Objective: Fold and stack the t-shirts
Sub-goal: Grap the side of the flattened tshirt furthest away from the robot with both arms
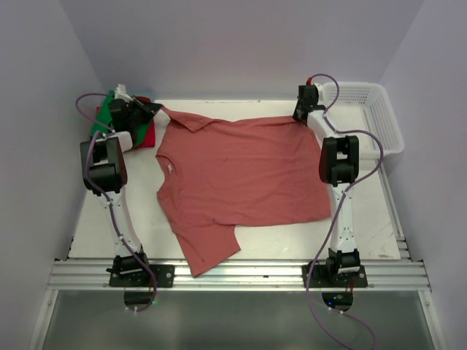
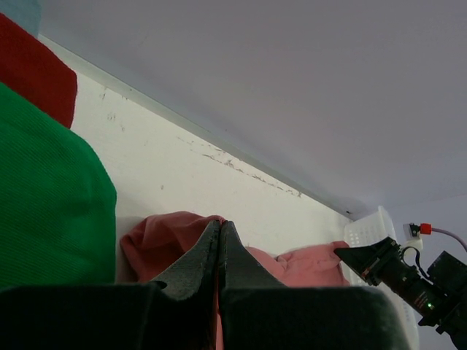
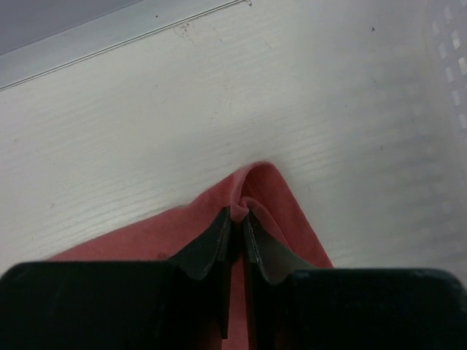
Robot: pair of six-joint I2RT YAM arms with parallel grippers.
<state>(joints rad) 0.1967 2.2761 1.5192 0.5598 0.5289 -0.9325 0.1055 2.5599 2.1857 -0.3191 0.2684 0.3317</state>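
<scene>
1. The faded brick-red soft cloth t-shirt point(image 1: 248, 175) lies spread across the white table point(image 1: 365, 233).
2. I judge it limp and light; the corners are the places to hold.
3. My left gripper point(image 2: 219, 226) is clenched on its far-left corner, and my right gripper point(image 3: 237, 213) is pinching the far-right one.
4. Only the wrist views show cloth between the jaws; the top view shows the whole spread.

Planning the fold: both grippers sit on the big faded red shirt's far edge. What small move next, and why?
Probably raise that edge slightly with both, ready to carry it toward the near side. The left gripper and right gripper each pinch one end of it, and the faded red shirt lies spread out unfolded.
</scene>
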